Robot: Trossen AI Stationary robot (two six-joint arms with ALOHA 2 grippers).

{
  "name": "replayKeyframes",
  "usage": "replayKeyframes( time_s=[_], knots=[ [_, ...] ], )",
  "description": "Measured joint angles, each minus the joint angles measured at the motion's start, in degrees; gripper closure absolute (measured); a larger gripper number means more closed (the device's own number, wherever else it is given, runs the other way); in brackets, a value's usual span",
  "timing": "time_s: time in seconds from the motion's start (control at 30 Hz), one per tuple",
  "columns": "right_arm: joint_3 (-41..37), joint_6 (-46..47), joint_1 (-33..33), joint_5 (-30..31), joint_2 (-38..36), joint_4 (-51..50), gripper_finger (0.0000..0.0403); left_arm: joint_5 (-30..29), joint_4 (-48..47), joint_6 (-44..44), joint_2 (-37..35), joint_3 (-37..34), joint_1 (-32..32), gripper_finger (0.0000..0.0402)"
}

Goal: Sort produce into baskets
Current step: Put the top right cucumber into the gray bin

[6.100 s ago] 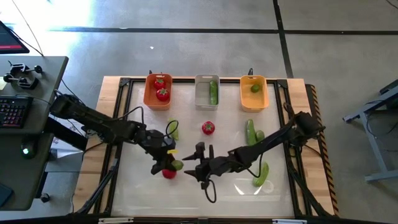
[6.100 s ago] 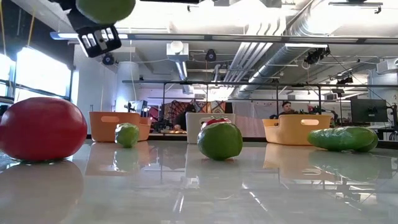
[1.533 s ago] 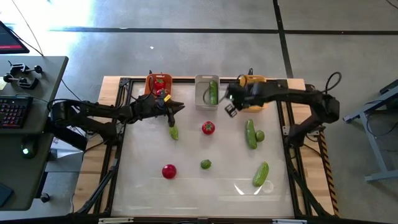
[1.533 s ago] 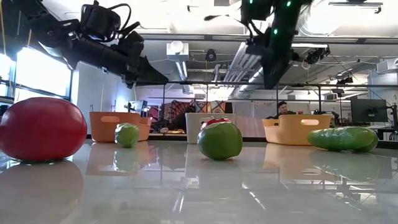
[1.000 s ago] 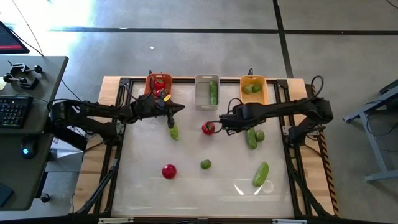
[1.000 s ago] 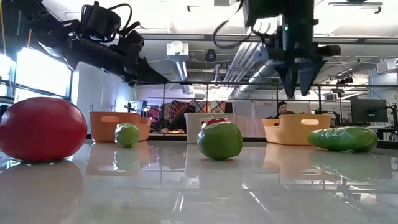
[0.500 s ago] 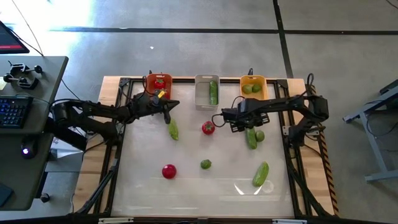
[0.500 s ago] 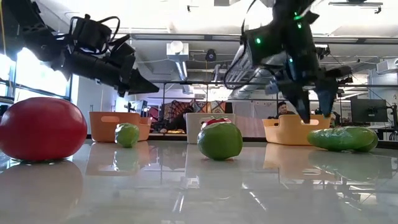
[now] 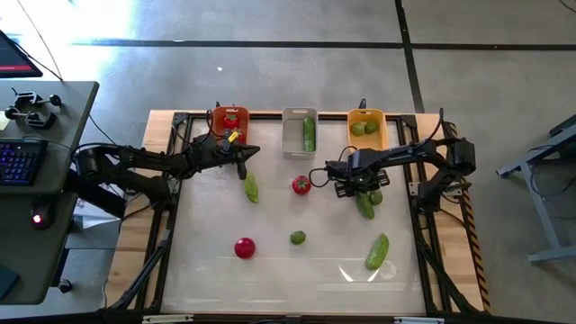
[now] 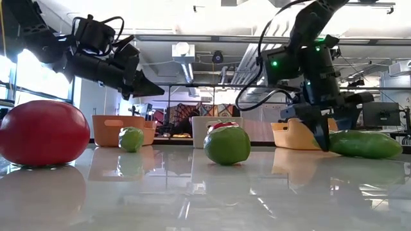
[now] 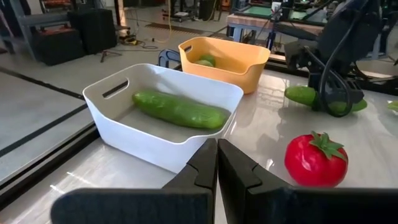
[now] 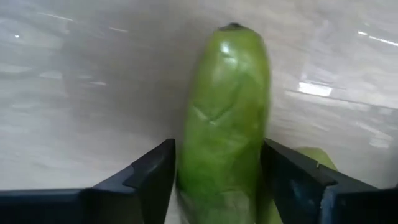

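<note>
Left gripper [image 9: 241,155] fingers together, empty, hovering near orange-red bin [image 9: 216,118]. Right gripper [image 12: 214,163] fingers apart, straddling cucumber [image 12: 225,118], right of centre. We judge cucumber firm, smooth, slippery; take mid-length. Bins, far edge: orange-red holds tomato [image 9: 230,118]; grey bin [image 11: 112,118], one cucumber; yellow-orange bin [image 9: 367,116], limes [image 9: 364,129].

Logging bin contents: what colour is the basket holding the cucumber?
Pale grey, almost white; the basket with the cucumber shows best in the left wrist view.
</note>
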Motion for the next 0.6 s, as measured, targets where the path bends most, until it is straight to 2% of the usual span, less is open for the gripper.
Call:
replayKeyframes(
  time_s=[0.27,0.47,0.6],
  knots=[
    [2.7,-3.0,0.2,-1.6,0.0,1.5,0.0284,-0.2,0.1,1.9,0.0,0.0,0.9,0.0401],
    [12.1,-9.2,0.1,0.1,0.0,3.3,0.0286,0.1,1.0,-0.8,0.0,-0.6,3.1,0.0401],
    [18.8,-14.1,-1.2,2.2,0.0,12.4,0.0282,0.1,6.3,-1.1,0.0,-3.5,4.5,0.0401]
  ],
)
